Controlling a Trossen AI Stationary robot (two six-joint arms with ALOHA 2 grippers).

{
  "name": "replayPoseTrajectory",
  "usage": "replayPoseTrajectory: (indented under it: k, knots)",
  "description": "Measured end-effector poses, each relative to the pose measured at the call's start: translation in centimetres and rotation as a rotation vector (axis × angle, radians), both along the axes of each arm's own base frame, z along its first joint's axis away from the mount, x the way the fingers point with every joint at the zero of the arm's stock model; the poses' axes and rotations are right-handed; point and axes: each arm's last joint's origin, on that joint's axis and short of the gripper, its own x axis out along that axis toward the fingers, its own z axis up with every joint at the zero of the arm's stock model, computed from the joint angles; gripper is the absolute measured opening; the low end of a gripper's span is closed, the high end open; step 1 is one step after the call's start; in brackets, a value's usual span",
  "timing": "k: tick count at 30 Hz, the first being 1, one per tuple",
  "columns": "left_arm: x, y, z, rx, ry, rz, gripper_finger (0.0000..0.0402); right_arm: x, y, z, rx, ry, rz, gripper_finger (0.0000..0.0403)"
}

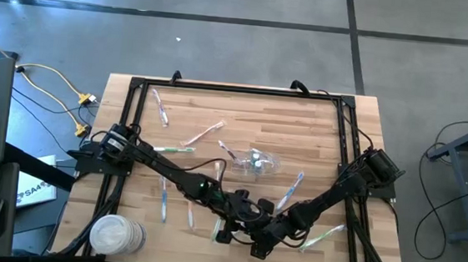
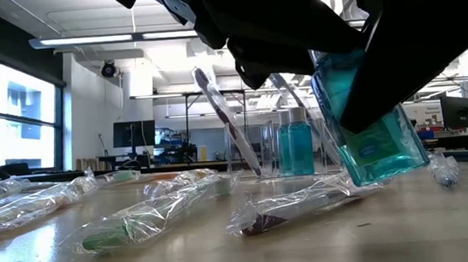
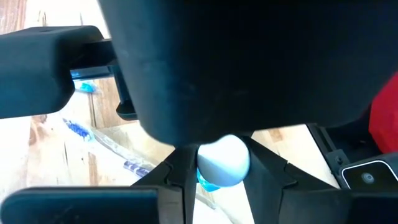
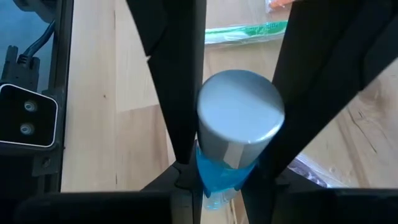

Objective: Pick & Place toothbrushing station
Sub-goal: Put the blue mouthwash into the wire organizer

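Observation:
A small bottle of blue liquid point(image 2: 375, 145) with a white cap point(image 4: 241, 115) hangs tilted above the table's near middle. Both grippers meet on it there: my right gripper point(image 4: 239, 124) coming from the right, my left gripper point(image 3: 222, 165) from the left, each shut on it. In the high view both hands point(image 1: 256, 225) cover the bottle. Several wrapped toothbrushes point(image 1: 163, 199) lie flat and scattered over the wooden table point(image 1: 343, 131). A clear plastic container point(image 1: 257, 160) stands at the table's middle. My left gripper has the bottle's white cap point(image 3: 222, 160) between its two fingers point(image 3: 177, 180), slanting down from the left. My right hand stands close in front and hides the rest. My right gripper pinches the blue body point(image 4: 217, 175) just under the cap between its two fingers point(image 4: 180, 106), slanting down from the right. The cap end points back at the wrist. The bottle's bottom end point(image 2: 387, 165) hangs tilted below the fingers, clear of the table.
A black frame point(image 1: 137, 83) runs around the tabletop. A stack of white discs point(image 1: 117, 236) sits at the near left corner. Wrapped toothbrushes point(image 2: 141, 222) lie right under and beside the grippers. More blue bottles point(image 2: 295, 147) stand upright farther back.

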Motion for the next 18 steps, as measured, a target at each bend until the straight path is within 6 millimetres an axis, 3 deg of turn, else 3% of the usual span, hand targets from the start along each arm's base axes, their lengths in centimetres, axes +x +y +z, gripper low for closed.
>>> replayPoseTrajectory:
  k: [8, 18]
  knots:
    - [-0.02, 0.00, -0.05, 0.010, -0.001, -0.012, 0.0093, -0.03, 0.07, -0.02, 0.015, 0.011, 0.019, 0.0075]
    - [-0.10, -0.02, -0.19, 0.009, 0.011, -0.019, 0.0093, -0.07, 0.14, 0.00, 0.029, 0.017, 0.016, 0.0168]
